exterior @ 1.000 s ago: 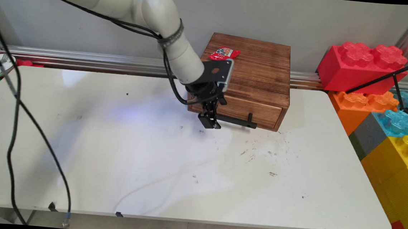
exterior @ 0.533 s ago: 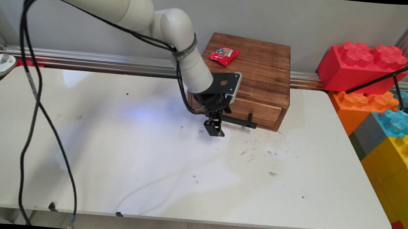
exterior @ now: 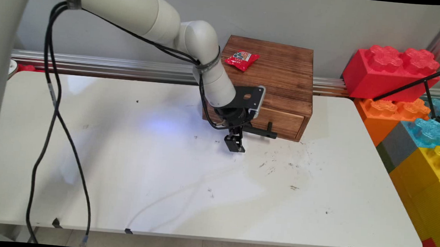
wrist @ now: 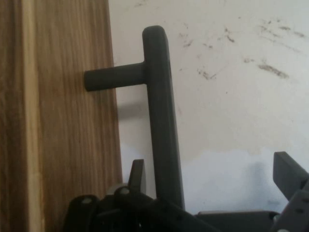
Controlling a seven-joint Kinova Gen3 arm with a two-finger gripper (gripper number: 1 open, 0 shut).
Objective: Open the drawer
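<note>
The gripper (exterior: 235, 144) hangs over the table (exterior: 161, 181) at the front of the wooden box (exterior: 281, 77), its fingers (wrist: 137, 175) spread apart. The drawer's black handle (wrist: 161, 125) runs between them, near one finger and apart from the other. At 12 o'clock from the gripper, a red packet (exterior: 242, 59) lies on the box's top. Big toy bricks (exterior: 390, 71) are stacked at 3 o'clock.
</note>
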